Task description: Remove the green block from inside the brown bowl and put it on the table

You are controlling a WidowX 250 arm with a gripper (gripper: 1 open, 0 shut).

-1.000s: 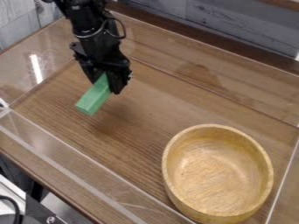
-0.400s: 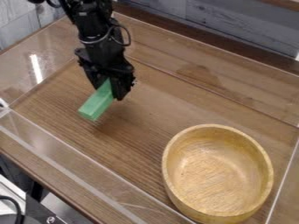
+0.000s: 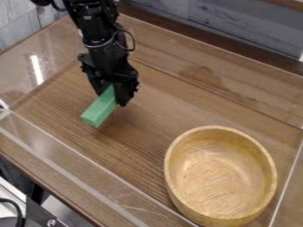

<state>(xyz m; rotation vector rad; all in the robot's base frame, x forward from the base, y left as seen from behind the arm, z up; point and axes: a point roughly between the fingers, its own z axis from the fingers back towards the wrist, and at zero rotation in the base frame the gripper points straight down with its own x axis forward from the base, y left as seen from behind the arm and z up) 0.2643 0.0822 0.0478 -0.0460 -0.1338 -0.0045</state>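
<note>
The green block [image 3: 99,110] hangs tilted from my black gripper [image 3: 112,91], whose fingers are shut on its upper end. Its lower end is close to the brown wood-grain table [image 3: 178,97] at the left of centre; whether it touches the surface I cannot tell. The brown bowl [image 3: 221,173], light tan wood with a thick rim, stands at the front right with nothing inside it, well apart from the gripper.
Low clear acrylic walls [image 3: 71,164] run along the table's edges. The black arm [image 3: 92,27] reaches down from the upper left. A grey plank wall [image 3: 236,18] lies behind the table.
The gripper has moved slightly down and toward the front with the green block still in it, bringing the block closer to the tabletop. The bowl has not moved.
</note>
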